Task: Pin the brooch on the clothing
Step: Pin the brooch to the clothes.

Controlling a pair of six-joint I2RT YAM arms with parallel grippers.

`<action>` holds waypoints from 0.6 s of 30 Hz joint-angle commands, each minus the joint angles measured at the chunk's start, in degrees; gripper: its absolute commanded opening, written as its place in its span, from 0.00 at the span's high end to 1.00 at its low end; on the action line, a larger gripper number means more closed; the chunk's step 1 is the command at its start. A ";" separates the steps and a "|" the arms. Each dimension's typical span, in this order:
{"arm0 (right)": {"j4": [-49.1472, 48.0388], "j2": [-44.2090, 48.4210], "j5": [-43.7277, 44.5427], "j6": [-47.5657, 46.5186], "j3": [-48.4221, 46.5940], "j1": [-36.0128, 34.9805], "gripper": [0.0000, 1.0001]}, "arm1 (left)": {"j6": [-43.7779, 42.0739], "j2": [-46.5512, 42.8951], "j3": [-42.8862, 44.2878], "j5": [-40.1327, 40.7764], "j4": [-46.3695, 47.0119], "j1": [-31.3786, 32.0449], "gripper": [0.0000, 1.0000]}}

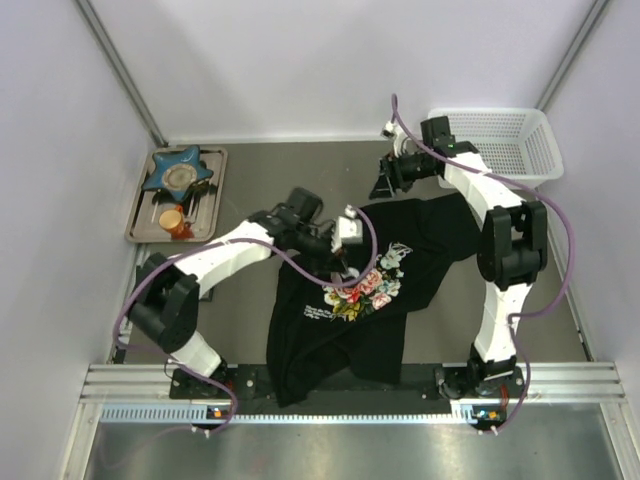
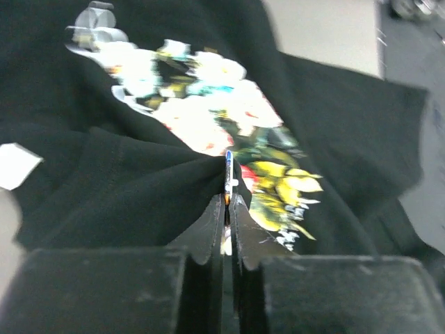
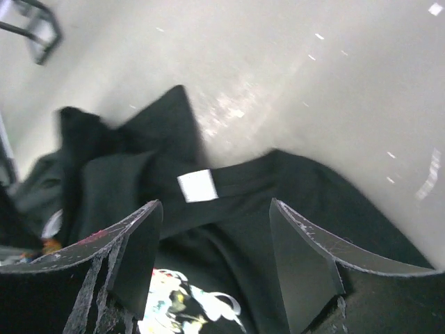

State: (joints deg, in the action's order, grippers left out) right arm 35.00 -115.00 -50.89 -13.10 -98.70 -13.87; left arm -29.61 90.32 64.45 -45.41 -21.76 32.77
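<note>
Left end effector [image 2: 228, 200] pinches the small, thin brooch edge-on at the limp black rose-print T-shirt [image 1: 330, 340]; right end effector [image 3: 215, 205] hangs spread.

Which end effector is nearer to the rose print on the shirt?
Left. The left end effector, shut on the brooch, touches the edge of the print on the shirt; the right end effector hangs open near the collar, apart from the print.
</note>
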 commanded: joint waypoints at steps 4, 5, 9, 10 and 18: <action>11.13 -3.29 14.85 -15.45 -6.15 1.30 0.33 | -27.96 8.81 13.76 -0.99 -32.54 1.86 0.33; 11.31 -4.08 15.55 -16.51 -7.81 1.21 0.31 | -26.05 9.25 15.26 -1.69 -32.91 -1.45 0.31; 12.19 -8.38 18.28 -19.15 -10.90 1.21 0.29 | -14.19 12.50 21.32 -6.80 -24.43 -12.63 0.34; 12.19 -9.01 18.63 -19.76 -11.51 1.30 0.29 | -9.12 13.03 21.42 -5.58 -21.69 -14.30 0.36; 15.00 -13.49 18.56 -28.20 -14.86 1.21 0.28 | -24.35 23.82 27.03 -3.02 -26.05 -17.22 0.34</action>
State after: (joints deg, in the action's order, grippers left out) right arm 47.72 -127.50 -32.21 -35.05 -109.93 -12.36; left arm -46.24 107.85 87.77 -47.62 -43.57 13.63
